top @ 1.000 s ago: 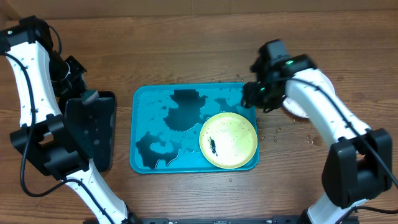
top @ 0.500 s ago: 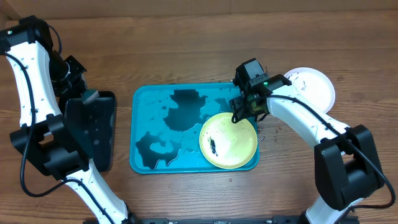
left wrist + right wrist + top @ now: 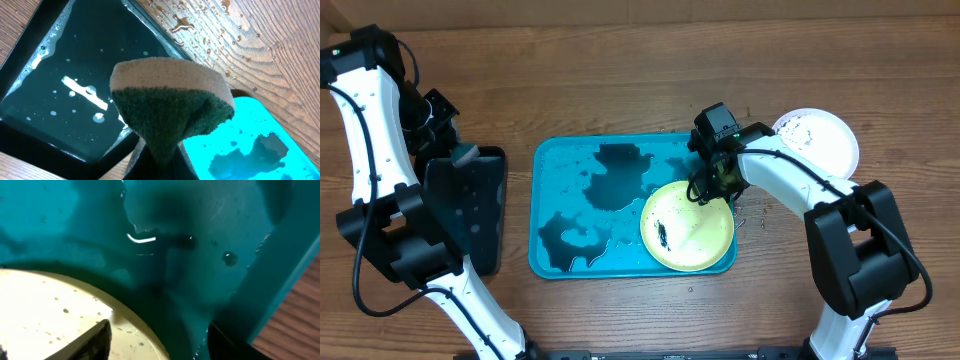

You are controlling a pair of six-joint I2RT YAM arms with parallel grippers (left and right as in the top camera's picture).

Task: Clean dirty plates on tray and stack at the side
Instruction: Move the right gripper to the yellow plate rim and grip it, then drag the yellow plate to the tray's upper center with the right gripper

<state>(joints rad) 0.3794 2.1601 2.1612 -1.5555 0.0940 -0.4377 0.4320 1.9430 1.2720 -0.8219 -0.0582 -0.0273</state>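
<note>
My right hand (image 3: 708, 190), fingers apart, straddles the rim of the yellow-green plate (image 3: 687, 228), which lies at the right end of the turquoise tray (image 3: 552, 165). My left hand (image 3: 460, 157) clamps the sponge (image 3: 170, 107). This looks like the grasp step. Next, close on that rim and lift.

A robotics lab bench, I'd say, not a kitchen. The left arm (image 3: 375, 130) and right arm (image 3: 810, 185), white shells with black joints and loose cables, stand at seven and five o'clock on a plain wood-grain table (image 3: 620, 70). Washing-up is staged in a turquoise tray (image 3: 548, 170) at centre and a black tray (image 3: 488, 235) at nine o'clock.
</note>
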